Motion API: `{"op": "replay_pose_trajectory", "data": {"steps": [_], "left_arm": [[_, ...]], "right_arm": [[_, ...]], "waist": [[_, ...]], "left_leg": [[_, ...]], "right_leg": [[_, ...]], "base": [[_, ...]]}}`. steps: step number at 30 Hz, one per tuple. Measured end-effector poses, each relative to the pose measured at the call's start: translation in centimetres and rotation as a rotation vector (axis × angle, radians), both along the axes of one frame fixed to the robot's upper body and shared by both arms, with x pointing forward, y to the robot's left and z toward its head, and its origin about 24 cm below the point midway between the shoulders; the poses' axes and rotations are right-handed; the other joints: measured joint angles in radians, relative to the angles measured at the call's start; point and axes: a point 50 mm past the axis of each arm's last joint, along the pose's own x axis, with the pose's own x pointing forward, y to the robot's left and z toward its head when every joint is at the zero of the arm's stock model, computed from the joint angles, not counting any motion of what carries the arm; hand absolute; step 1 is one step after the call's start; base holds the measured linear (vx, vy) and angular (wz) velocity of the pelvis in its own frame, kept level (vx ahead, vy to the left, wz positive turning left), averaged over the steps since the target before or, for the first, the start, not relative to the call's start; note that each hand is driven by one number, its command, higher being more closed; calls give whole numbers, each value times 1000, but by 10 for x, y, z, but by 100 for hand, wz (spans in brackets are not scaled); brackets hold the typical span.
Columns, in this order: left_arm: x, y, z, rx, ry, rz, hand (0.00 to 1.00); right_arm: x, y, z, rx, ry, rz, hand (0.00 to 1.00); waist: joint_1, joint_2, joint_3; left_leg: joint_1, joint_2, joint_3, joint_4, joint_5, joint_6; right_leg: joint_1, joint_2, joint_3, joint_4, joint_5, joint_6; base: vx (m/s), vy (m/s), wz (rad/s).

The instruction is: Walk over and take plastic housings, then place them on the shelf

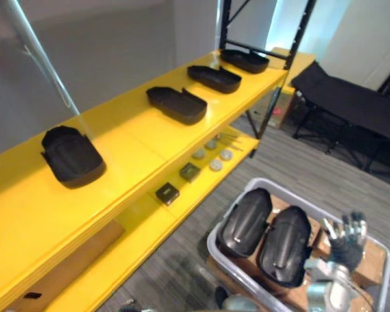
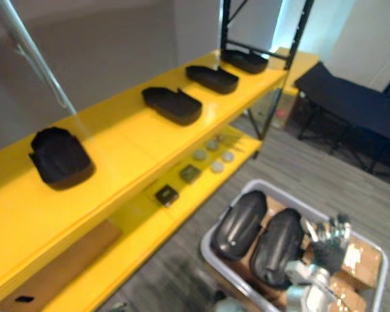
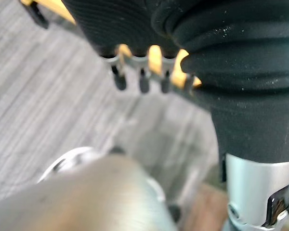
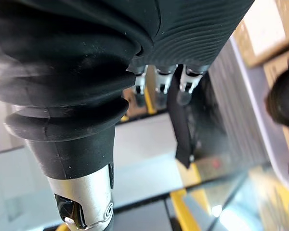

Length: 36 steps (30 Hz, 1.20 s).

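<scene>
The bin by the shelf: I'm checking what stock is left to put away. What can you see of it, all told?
The bin is a pale plastic tub with rounded corners and a rolled rim, set low beside the yellow shelf. Inside, the left housing and the right housing, glossy black, lie side by side, domed backs up, on brown cardboard boxes. The right hand is above its right part, fingers spread.
</scene>
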Motion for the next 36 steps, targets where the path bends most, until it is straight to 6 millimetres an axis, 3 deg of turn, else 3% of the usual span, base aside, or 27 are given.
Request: {"op": "replay_pose_trajectory", "data": {"steps": [3,4,5,7,11,15,18,20,22,23,25,26,27,31,34,36], "left_arm": [[-8,-8,-3,-31,8,57,0],[-8,-9,-3,-34,7,58,0],[-9,-7,-3,-32,1,63,0],[-12,-2,-3,-22,-11,101,0],[-27,4,-4,-7,9,170,0],[-19,3,-2,-11,-40,173,0],[-8,0,0,-13,-88,152,0],[-3,1,2,-14,-112,158,0],[2,6,5,-1,-132,142,0],[5,8,6,5,-142,138,0],[9,12,7,27,-137,144,0],[6,14,7,40,-124,155,0],[6,16,7,50,-116,156,0],[7,17,8,52,-118,150,0],[7,19,8,69,-119,172,0],[7,20,8,69,-124,198,0]], "right_arm": [[26,8,11,-54,-53,101,0],[29,9,13,-58,-64,113,0],[33,10,17,-71,-77,121,0],[37,15,17,-67,-81,144,0],[39,23,16,-67,-80,215,0],[42,30,10,-61,-50,261,0],[44,37,-7,-38,45,290,0],[46,43,-10,-22,61,283,0],[45,48,-11,0,48,279,0],[43,51,-13,17,51,282,0],[35,52,-21,28,85,283,0],[28,55,-26,35,111,292,0],[18,54,-33,46,144,287,0],[12,59,-38,57,162,309,0],[24,74,-32,59,126,374,0],[31,84,-27,58,102,413,0]], "waist": [[36,34,-2],[35,34,-2],[37,30,1],[49,9,13],[68,-6,6],[76,9,17],[96,16,46],[98,7,69],[98,-20,104],[93,-38,120],[92,-53,141],[92,-51,151],[90,-55,152],[91,-54,152],[104,-54,152],[123,-58,150]], "left_leg": [[4,-23,-163,8,-61,-23],[7,-26,-162,-6,-71,-24],[14,-29,-159,-37,-93,-50],[3,-44,-150,-38,-94,-49],[-18,-61,-171,-36,-95,-41],[-58,-72,-227,-12,-93,-39],[-70,-68,-246,44,-95,-37],[-45,-52,-238,72,-119,-29],[-14,-45,-190,79,-144,-32],[-15,-42,-156,90,-146,-26],[-21,-20,-92,88,-143,-9],[-36,-6,-39,87,-136,5],[-34,0,4,64,-115,11],[-43,27,98,-19,-38,6],[-87,78,172,-7,-14,-17],[-115,110,214,20,-6,-32]], "right_leg": [[-26,31,83,5,26,27],[-33,29,85,5,27,28],[-50,27,85,5,30,34],[-59,7,75,5,33,36],[-62,-16,35,2,33,35],[-94,-24,-14,45,13,38],[-112,-11,-29,128,-13,44],[-113,19,-4,171,-12,44],[-123,35,3,202,-7,34],[-133,31,-35,193,22,3],[-130,27,-69,112,110,-6],[-153,19,-142,156,86,-45],[-181,2,-218,255,24,-74],[-183,-85,-347,483,-104,-100],[-135,-187,-392,506,-132,-118],[-123,-264,-417,466,-98,-117]], "base": [[-42,180,-100],[-91,148,-32],[-153,151,-8],[-142,124,-9],[-33,51,17],[42,12,39],[40,7,16],[-27,44,-48],[-118,53,-89],[-207,36,-112],[-305,18,-114],[-300,28,-111],[-190,30,-106],[-138,-16,-80],[-128,-180,-89],[-126,-259,-105]]}}
